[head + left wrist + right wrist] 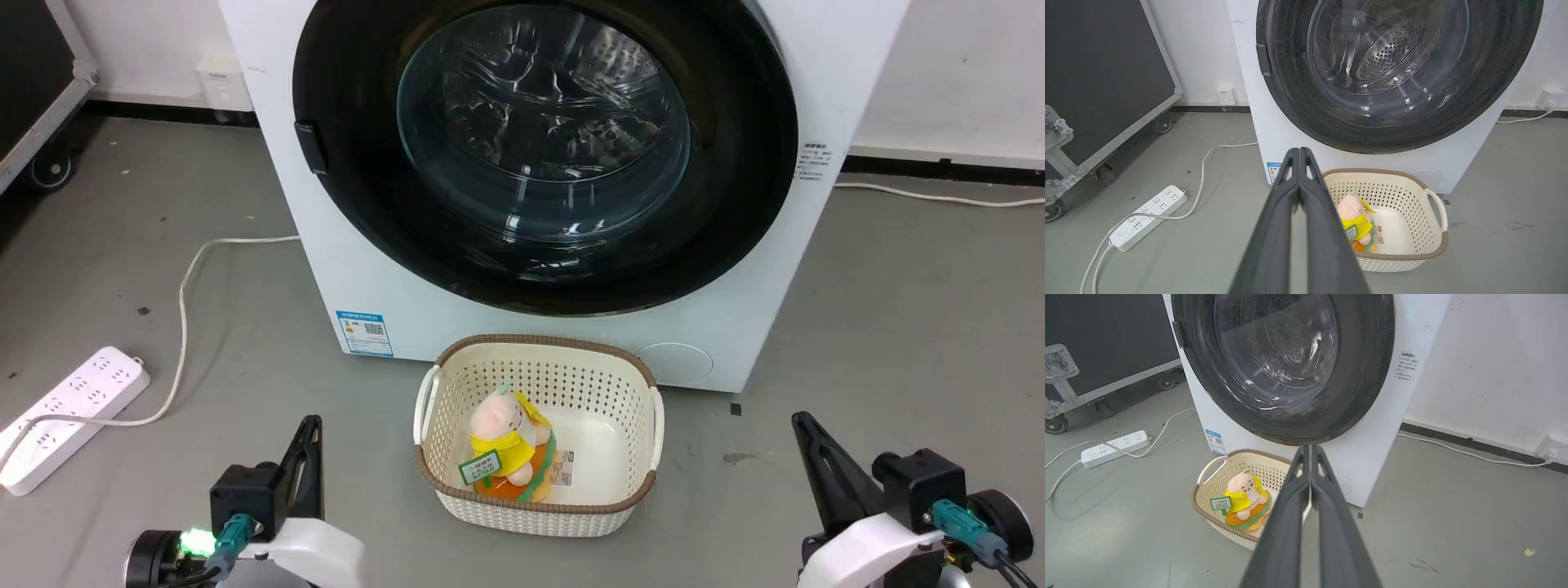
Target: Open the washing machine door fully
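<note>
Two pairs of jaws sit low at the near edge of the head view, well short of the machine: the left jaws at the lower left, the right jaws at the lower right. Both are closed on nothing. In the left wrist view the dark fingers (1274, 237) meet at their tips, and the right arm's fingers (1333, 535) do the same.

The washing machine door (543, 147) is shut, lying flush in the white front of the washer (343, 269), straight ahead of the robot. It is a broad, glossy black ring around a bulging clear glass bowl that carries bright streaks of reflected light. Through the glass the perforated steel drum (1392, 53) can be made out. A small black handle tab (310, 147) sits on the ring's outer edge, on the robot's left.

On the grey floor (898, 327), just before the washer and below the door, stands a cream perforated basket (539, 351) with a brown rim. In it lies a pink plush toy (502, 433) dressed in yellow. A round white panel cover (676, 363) is set low in the washer front, beside the basket's right corner, and a blue label (365, 332) is stuck low on the left. A white power strip (73, 412) lies on the floor to the left.
</note>
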Robot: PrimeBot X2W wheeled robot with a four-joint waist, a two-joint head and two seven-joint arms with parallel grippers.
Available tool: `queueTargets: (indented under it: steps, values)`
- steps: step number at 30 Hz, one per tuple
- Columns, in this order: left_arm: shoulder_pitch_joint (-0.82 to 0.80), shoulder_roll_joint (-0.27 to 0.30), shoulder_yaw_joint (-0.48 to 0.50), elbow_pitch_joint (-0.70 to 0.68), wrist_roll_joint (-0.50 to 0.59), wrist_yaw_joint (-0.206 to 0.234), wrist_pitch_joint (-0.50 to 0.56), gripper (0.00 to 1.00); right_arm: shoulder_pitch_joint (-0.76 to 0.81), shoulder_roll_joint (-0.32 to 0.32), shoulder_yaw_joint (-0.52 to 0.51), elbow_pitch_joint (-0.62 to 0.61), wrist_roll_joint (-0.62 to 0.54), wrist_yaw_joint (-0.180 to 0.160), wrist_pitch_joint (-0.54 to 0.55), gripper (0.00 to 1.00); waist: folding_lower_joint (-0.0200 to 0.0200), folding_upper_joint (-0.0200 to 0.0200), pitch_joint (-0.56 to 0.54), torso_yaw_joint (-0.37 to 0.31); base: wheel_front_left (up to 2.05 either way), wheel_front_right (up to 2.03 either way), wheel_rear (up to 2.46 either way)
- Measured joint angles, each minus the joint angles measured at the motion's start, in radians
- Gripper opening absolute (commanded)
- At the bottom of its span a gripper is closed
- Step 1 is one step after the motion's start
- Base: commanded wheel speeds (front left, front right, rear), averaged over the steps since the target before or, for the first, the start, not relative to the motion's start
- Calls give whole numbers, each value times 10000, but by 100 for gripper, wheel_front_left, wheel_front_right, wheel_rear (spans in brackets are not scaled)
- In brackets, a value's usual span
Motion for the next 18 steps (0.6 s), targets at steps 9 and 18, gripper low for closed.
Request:
queueTargets:
  steps: [9, 18]
  values:
    - [0, 0, 2, 0, 0, 0, 0, 0, 0, 0, 0, 0, 0, 0, 0, 0, 0, 0, 0, 0, 0, 0, 0]
    - [0, 0, 0, 0, 0, 0, 0, 0, 0, 0, 0, 0, 0, 0, 0, 0, 0, 0, 0, 0, 0, 0, 0]
